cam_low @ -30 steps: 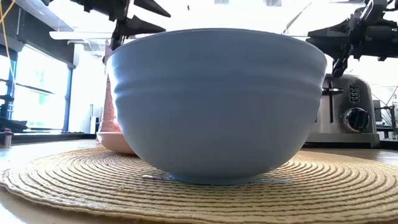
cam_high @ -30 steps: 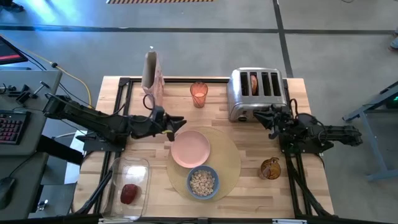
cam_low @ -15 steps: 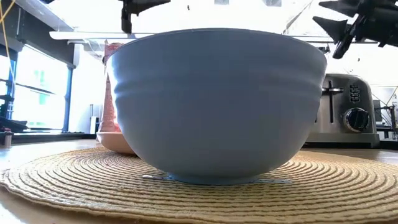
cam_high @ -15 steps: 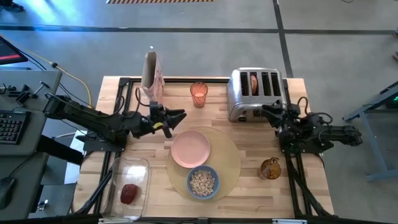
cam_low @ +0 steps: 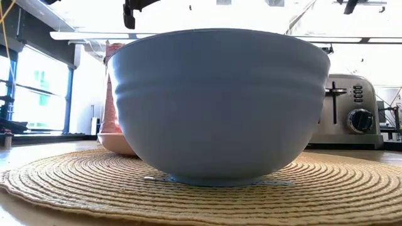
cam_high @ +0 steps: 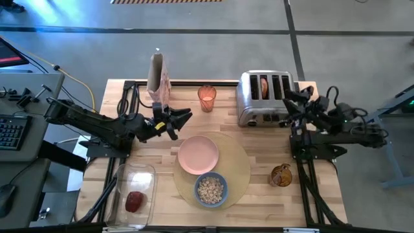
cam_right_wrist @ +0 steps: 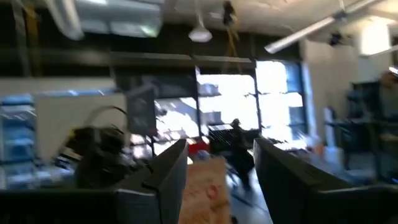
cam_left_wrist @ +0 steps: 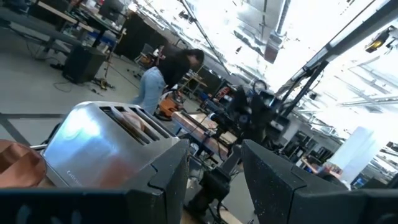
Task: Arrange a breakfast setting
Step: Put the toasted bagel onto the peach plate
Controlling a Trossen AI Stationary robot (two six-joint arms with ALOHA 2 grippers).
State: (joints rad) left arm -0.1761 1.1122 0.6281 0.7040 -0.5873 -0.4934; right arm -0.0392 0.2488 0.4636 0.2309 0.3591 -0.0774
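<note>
A round tan placemat (cam_high: 236,165) lies at the table's middle. On it sit a pink plate (cam_high: 198,155) and, nearer, a blue bowl (cam_high: 211,189) of cereal. An amber glass (cam_high: 281,175) stands to the mat's right. A bagel half (cam_high: 264,86) sticks up from a slot of the chrome toaster (cam_high: 266,97). A red apple (cam_high: 134,201) lies in a clear container (cam_high: 134,184). My left gripper (cam_high: 184,124) hangs open above the table, just left of the plate's far edge. My right gripper (cam_high: 291,103) is raised and open by the toaster's right side. Both are empty.
An orange glass (cam_high: 206,98) and a tall cereal bag (cam_high: 158,81) stand near the far edge. The bowl (cam_low: 220,107) fills the low view, with the toaster (cam_low: 352,113) behind it on the right. A person shows beyond the table in the left wrist view.
My right gripper has opened and risen well above the table beside the toaster, rolling and tipping its fingers upward; it has left the top of the low view. My left gripper has tipped its fingers up and risen a little, staying by the plate's far edge.
</note>
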